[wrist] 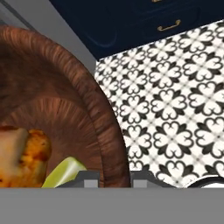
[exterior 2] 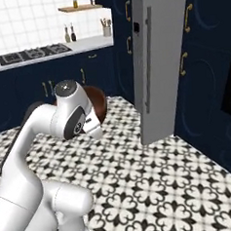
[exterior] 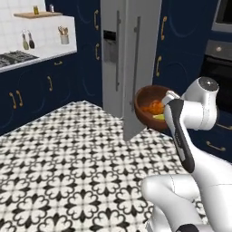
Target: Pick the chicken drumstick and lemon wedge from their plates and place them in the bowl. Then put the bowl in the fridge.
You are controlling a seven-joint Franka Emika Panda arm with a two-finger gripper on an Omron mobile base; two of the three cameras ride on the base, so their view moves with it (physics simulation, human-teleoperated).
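Left base view: bowl [exterior: 149,108] held up in the air beside the fridge [exterior: 129,59], its mouth tilted toward the camera, chicken drumstick [exterior: 155,107] and lemon wedge [exterior: 159,117] inside; the fridge door looks swung partly open, though the angle leaves that unsure. Right base view: bowl's dark rim [exterior 2: 98,105] peeks out behind the arm's wrist, well short of the fridge door [exterior 2: 155,61]. Hand view: tool [wrist: 114,179] pinched narrow on the bowl's thick wall [wrist: 103,127], one fingertip each side. Judgement: level the bowl before carrying it round the door edge, move slowly, and release only once it sits on a shelf.
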